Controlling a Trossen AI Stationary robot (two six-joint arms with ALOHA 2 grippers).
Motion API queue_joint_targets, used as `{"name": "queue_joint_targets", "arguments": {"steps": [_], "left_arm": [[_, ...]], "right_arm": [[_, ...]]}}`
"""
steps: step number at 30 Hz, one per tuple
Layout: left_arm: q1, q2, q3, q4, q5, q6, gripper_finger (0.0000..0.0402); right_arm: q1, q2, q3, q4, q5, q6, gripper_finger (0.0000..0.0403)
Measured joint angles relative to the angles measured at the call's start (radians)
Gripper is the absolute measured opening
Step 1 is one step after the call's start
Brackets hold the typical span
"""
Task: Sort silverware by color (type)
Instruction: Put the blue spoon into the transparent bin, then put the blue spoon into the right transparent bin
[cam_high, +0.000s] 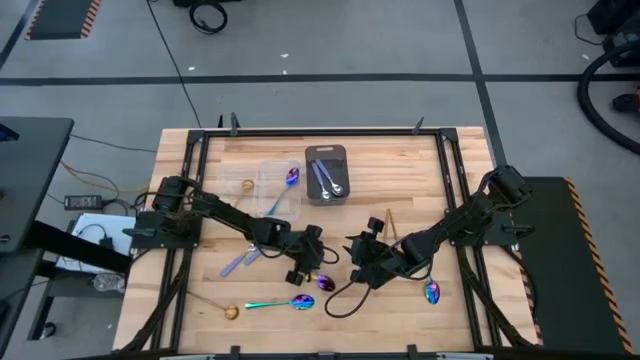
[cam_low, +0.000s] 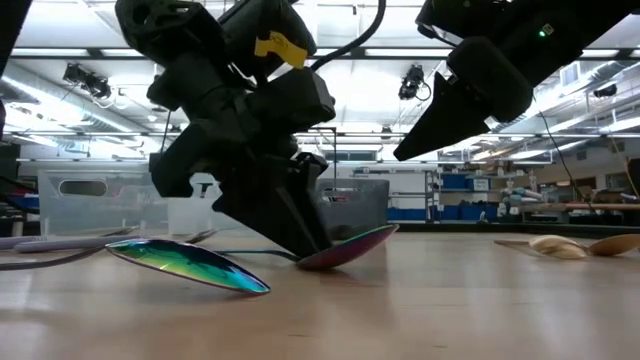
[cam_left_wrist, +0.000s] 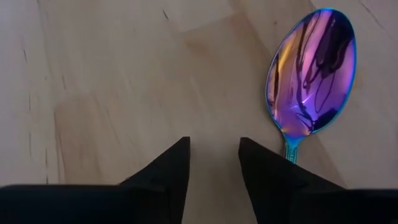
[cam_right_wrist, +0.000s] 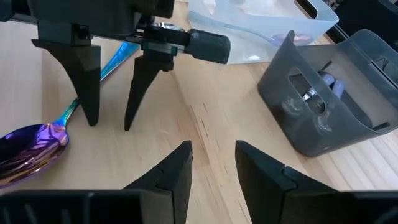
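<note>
Two grippers hover low over the front middle of the table (cam_high: 200, 160), and we see both with fingers apart and holding nothing. The left gripper (cam_high: 308, 268) points down with its tips on or just off the wood beside a rainbow spoon (cam_left_wrist: 311, 71); in its wrist view the spoon's neck runs along the outer edge of one finger (cam_left_wrist: 273, 174) and not between the two, so we judge it is not gripped. The right gripper (cam_high: 366, 262) waits just beside it, facing the left one. The rest of the silverware is scattered: a second rainbow spoon (cam_high: 282, 302) lies near the front edge with a gold spoon (cam_high: 230, 312) beside it, a third rainbow spoon (cam_high: 432, 293) sits to the right, two purple-handled spoons lie under the left arm, and gold handles (cam_high: 390, 225) show near the right arm. Silver spoons (cam_high: 328, 178) lie in the gray tray (cam_high: 326, 152) at the back, and one rainbow spoon (cam_high: 292, 177) rests in a clear container (cam_high: 270, 172) beside it. We judge the step in hand is picking the rainbow spoon at the left gripper. The next move calls for shifting the fingers sideways to straddle the thin neck, then closing squarely, since so flat a handle could slide away.
</note>
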Motion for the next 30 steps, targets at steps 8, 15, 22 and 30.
{"name": "queue_joint_targets", "arguments": {"steps": [8, 15, 22, 30], "left_arm": [[-0.001, 0.000, 0.001, -0.058, 0.000, 0.008, 0.0086], [-0.007, 0.001, -0.001, -0.069, -0.003, 0.035, 0.0008], [-0.006, -0.006, -0.003, -0.065, -0.005, 0.005, 0.0009], [-0.025, -0.089, -0.012, -0.093, -0.037, 0.042, 0.0027]], "right_arm": [[0.000, 0.000, 0.000, 0.005, 0.005, 0.000, 0.0132], [0.000, 0.000, 0.000, 0.004, 0.005, -0.001, 0.0132], [0.000, 0.000, 0.000, 0.004, 0.006, -0.001, 0.0132], [0.000, -0.001, 0.000, 0.004, 0.007, -0.001, 0.0132]]}}
